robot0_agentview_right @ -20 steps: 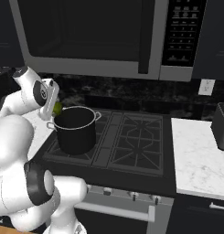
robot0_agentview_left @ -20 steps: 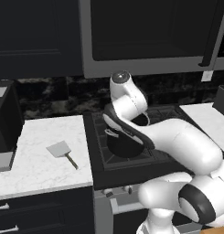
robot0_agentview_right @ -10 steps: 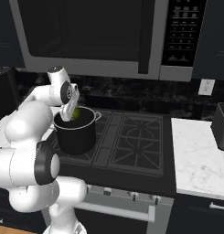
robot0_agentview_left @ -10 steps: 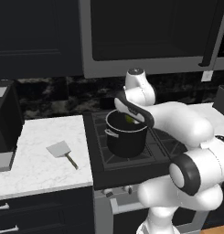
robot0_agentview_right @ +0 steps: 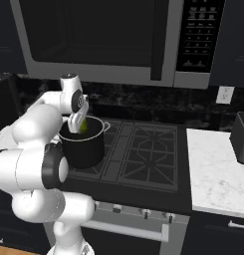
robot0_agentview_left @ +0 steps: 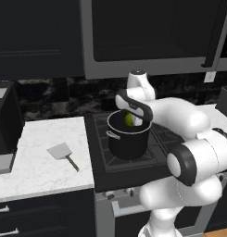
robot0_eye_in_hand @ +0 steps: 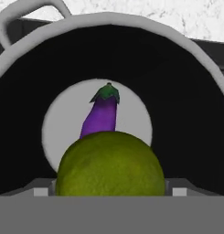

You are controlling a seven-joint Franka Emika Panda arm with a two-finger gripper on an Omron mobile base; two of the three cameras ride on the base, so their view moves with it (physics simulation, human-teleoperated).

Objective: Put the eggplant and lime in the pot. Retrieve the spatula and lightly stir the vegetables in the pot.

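Note:
My gripper [robot0_agentview_left: 129, 119] [robot0_agentview_right: 83, 126] [robot0_eye_in_hand: 110, 192] hangs in the mouth of the black pot [robot0_agentview_left: 129, 139] [robot0_agentview_right: 86, 148] [robot0_eye_in_hand: 177, 41] and is shut on the yellow-green lime [robot0_agentview_left: 129, 120] [robot0_agentview_right: 83, 128] [robot0_eye_in_hand: 110, 165]. The pot stands on the stove's left front burner. Straight below the lime, in the hand view, the purple eggplant [robot0_eye_in_hand: 100, 116] lies on the pot's grey bottom. The spatula [robot0_agentview_left: 62, 152] lies flat on the white counter left of the stove, its dark handle pointing toward the front edge.
A microwave [robot0_agentview_right: 118, 40] hangs low above the stove. The right burners [robot0_agentview_right: 146, 149] are bare. A dark appliance [robot0_agentview_left: 3, 125] stands at the left end of the counter, and another dark box [robot0_agentview_right: 241, 137] stands on the right counter [robot0_agentview_right: 218, 169].
The arm has swung from the pot's left side to over its mouth, carrying the lime, and has lowered it to the rim. Pot and spatula have stayed put.

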